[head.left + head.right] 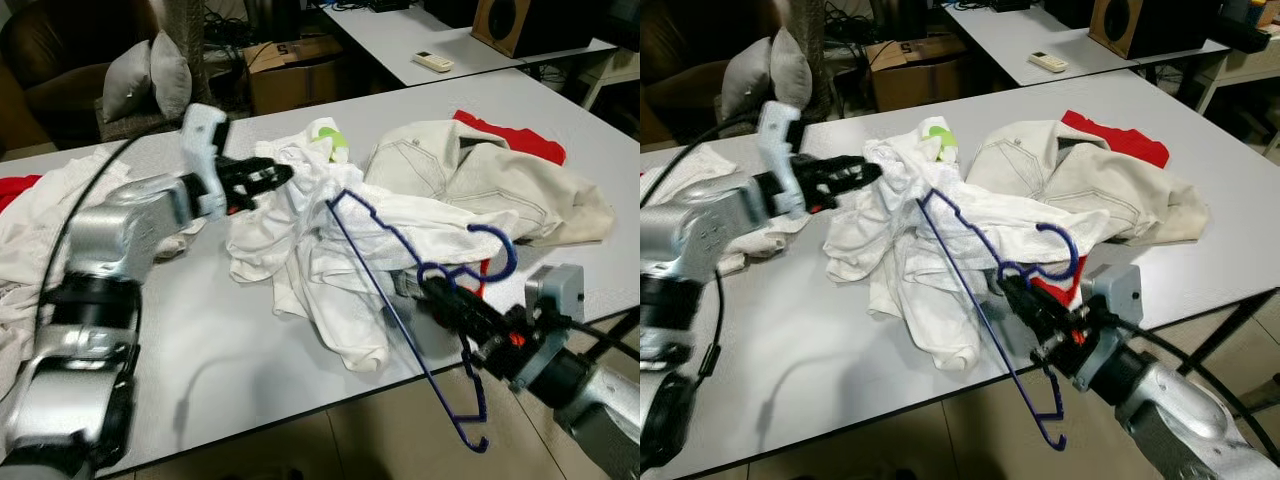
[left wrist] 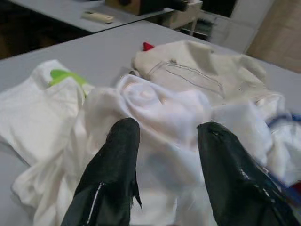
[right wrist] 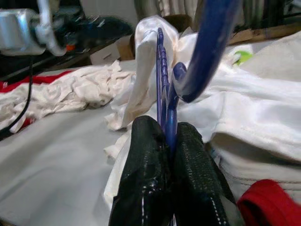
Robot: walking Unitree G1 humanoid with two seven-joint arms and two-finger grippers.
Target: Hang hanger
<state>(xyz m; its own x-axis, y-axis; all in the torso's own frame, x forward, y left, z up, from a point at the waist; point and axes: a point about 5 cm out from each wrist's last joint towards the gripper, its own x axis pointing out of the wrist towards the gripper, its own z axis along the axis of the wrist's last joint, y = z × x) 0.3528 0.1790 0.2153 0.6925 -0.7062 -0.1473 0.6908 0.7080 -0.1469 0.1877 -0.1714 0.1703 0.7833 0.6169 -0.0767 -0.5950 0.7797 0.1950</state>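
A blue wire hanger (image 1: 514,255) is tilted over the table's front edge, its far corner poking into a crumpled white shirt (image 1: 320,250). My right gripper (image 1: 432,288) is shut on the hanger's neck just below the hook; the right wrist view shows both fingers (image 3: 146,155) pinching the blue wire (image 3: 162,80). My left gripper (image 1: 275,177) reaches in from the left and hovers just short of the shirt. In its wrist view the left gripper (image 2: 168,127) is open, with white cloth (image 2: 155,108) bunched just beyond the tips.
A cream jacket (image 1: 470,180) lies right of the shirt, over a red garment (image 1: 520,140). More white cloth (image 1: 40,220) is heaped at the left of the grey table (image 1: 200,330). Behind are a cardboard box (image 1: 295,70), cushions (image 1: 150,75), and a second table with a remote (image 1: 432,61).
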